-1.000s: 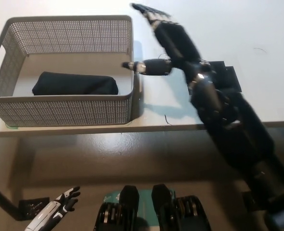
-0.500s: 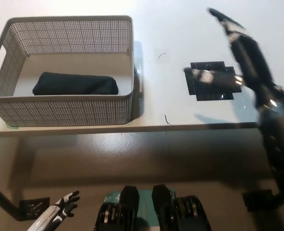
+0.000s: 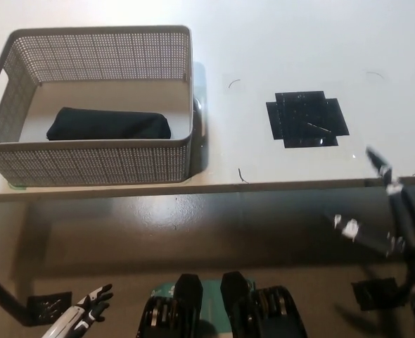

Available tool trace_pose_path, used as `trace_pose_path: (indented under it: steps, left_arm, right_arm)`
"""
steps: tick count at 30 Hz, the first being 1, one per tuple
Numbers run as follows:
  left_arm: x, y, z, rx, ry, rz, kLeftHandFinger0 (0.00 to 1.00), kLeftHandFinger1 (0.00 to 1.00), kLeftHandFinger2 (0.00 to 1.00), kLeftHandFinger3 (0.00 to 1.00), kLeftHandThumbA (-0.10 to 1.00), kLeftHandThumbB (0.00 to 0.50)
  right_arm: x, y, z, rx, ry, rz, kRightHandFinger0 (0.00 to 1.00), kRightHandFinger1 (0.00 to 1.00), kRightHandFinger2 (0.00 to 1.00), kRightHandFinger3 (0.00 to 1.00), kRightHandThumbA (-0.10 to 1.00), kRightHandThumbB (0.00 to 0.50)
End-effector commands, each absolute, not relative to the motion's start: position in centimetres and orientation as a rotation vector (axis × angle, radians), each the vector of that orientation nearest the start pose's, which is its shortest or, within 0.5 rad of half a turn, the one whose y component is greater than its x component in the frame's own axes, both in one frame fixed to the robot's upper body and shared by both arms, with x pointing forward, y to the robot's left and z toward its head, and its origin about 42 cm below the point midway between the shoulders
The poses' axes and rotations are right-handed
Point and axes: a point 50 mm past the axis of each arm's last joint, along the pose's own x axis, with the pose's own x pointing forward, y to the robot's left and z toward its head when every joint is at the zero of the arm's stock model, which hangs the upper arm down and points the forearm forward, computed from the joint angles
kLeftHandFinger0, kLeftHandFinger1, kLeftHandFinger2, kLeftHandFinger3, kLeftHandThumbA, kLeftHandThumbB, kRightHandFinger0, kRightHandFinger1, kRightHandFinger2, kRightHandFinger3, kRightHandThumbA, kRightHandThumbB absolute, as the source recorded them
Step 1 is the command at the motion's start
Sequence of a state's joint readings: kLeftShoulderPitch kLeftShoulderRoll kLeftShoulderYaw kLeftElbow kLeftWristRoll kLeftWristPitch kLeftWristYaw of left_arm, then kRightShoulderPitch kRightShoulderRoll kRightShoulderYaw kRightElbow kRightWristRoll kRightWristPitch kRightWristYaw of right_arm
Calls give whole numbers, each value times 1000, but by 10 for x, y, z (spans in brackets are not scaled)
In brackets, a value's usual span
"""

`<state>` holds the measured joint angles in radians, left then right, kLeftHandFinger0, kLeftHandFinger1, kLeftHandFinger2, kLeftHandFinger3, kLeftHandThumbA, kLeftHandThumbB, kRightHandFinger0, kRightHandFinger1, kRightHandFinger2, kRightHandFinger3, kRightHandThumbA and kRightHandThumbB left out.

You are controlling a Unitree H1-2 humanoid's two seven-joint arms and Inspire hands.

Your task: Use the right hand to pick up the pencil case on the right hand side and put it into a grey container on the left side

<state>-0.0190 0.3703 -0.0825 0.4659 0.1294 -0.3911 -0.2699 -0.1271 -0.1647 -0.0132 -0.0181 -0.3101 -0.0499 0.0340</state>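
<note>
The pencil case (image 3: 109, 124) is lying in the grey basket (image 3: 95, 163) on the left side of the table (image 3: 264, 42), so the task looks pretty much done. It's a dark, soft-looking pouch flat on the basket floor, closer to the near wall than the far one, with its long axis running left-right, same as the basket's long side.

The right hand (image 3: 380, 204) is down at the right edge, off the near edge of the table and well away from the basket. It's motion-blurred, but the fingers look spread apart with nothing in them, so loose and empty as far as anyone can tell. From those fingers the case lies far to the left and a bit farther out, with the basket's near wall and right end wall in between.

The left hand (image 3: 88, 310) hangs low at the bottom left, below table level, fingers splayed and holding nothing. It sits roughly under the basket, so it's actually the nearer hand to the case, though the task doesn't want it involved.

On the right of the table there's a black cross-shaped patch (image 3: 306, 118), with nothing on it. If anything's left, it's probably just the right arm settling to rest; no need to reach back in.
</note>
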Motion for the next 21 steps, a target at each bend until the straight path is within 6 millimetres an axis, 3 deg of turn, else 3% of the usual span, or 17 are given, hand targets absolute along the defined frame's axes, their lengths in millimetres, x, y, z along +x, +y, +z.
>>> trace_pose_path:
  steps: [1,3,7,10,15,17,21]
  left_arm:
    - [267,341,27,486,71,-329,882,929,1000,1000,1000,344]
    - [269,342,26,481,68,-325,880,926,1000,1000,1000,343]
    - [270,341,27,466,74,-324,895,938,1000,1000,1000,346]
    - [272,341,28,454,76,-316,899,941,1000,1000,1000,362]
    - [272,342,28,447,81,-312,920,958,1000,1000,1000,355]
    - [270,341,28,451,81,-309,917,955,1000,1000,1000,354]
    - [271,341,28,448,79,-307,914,948,1000,1000,1000,360]
  right_arm:
    - [315,-253,116,-318,-240,59,1000,1000,1000,1000,1000,248]
    - [312,-255,100,-318,-200,77,1000,1000,1000,1000,1000,236]
    - [309,-260,65,-314,-100,113,1000,1000,1000,1000,1000,261]
    - [308,-265,42,-318,-38,142,1000,1000,1000,1000,1000,234]
    - [305,-274,19,-276,68,145,1000,1000,1000,1000,1000,239]
    - [303,-279,11,-198,94,133,1000,1000,1000,1000,1000,282]
    - [304,-284,8,-135,96,124,1000,1000,1000,1000,1000,285]
